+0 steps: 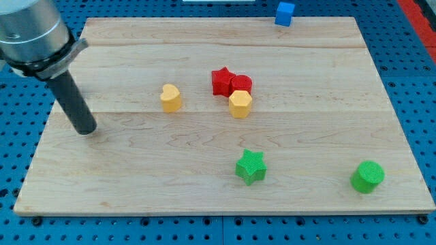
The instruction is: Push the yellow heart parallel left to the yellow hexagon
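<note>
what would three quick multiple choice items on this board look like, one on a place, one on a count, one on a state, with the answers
1. Where is my tip relative to the yellow heart?
A. to the view's left of it, apart
B. touching its right side
C. between it and the yellow hexagon

2. How many green blocks are on the board?
A. one
B. two
C. four

3. How does the yellow hexagon sit with the red blocks?
A. far from them
B. stacked on top of them
C. right against them in a cluster

Answers:
1. A: bare wood shows between my tip and the heart.
2. B: a green star and a green cylinder lie near the view's bottom.
3. C: the hexagon sits against the red cylinder, beside the red star.
</note>
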Controlling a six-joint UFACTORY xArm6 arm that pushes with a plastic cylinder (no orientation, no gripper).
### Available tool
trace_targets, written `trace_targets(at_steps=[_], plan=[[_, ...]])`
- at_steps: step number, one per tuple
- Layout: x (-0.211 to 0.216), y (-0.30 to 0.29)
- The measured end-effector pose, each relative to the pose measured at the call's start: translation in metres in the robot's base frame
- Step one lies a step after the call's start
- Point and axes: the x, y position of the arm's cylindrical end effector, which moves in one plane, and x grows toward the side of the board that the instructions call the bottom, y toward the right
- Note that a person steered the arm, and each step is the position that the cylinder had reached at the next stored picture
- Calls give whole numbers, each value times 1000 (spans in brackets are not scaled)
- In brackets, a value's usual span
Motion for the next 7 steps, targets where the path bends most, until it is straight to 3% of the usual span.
trace_targets(at_steps=[2, 4, 6, 7], plan=[[0, 24], [-7, -24], [-75, -35], [-85, -22]])
